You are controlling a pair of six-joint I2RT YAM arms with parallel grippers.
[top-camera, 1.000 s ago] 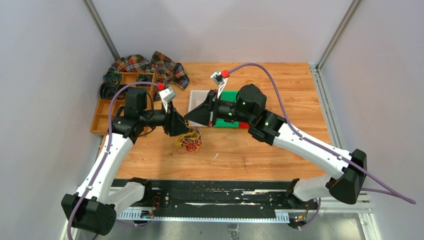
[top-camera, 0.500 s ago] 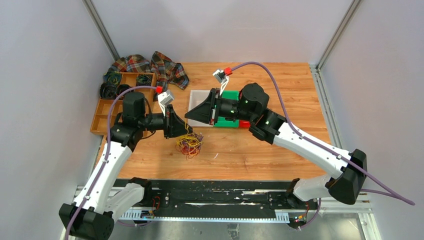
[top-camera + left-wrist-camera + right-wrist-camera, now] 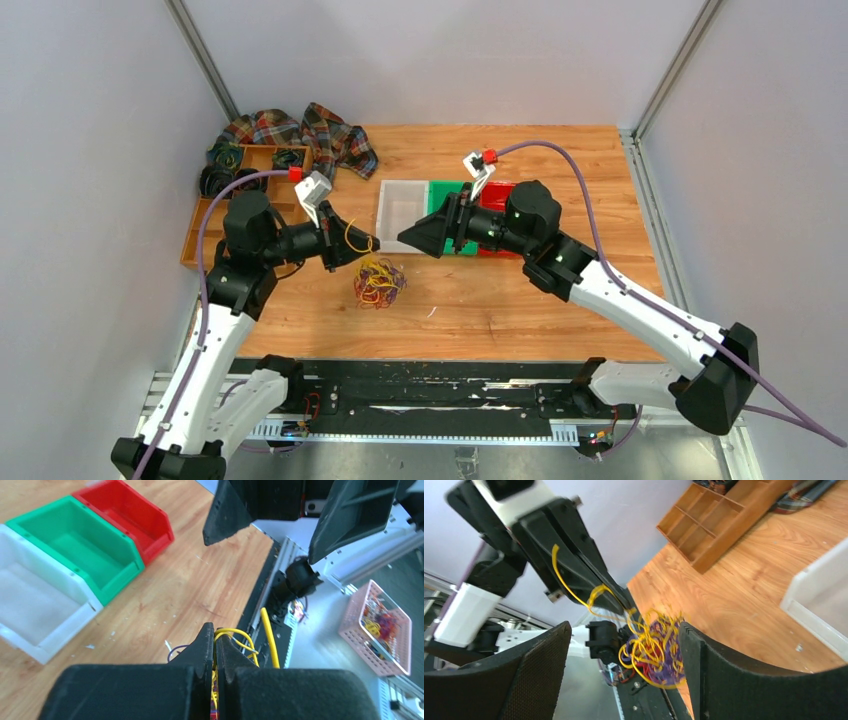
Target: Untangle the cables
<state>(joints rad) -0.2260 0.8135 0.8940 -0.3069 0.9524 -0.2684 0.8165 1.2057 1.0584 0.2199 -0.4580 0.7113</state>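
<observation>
Cables [image 3: 379,283] hang from left gripper over table [image 3: 560,300], before the bins [image 3: 400,205]

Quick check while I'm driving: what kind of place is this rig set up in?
Probably a lab test cell, not a home: plain panel walls box in a wooden table, with plastic sorting bins and tangled cables as props.
</observation>
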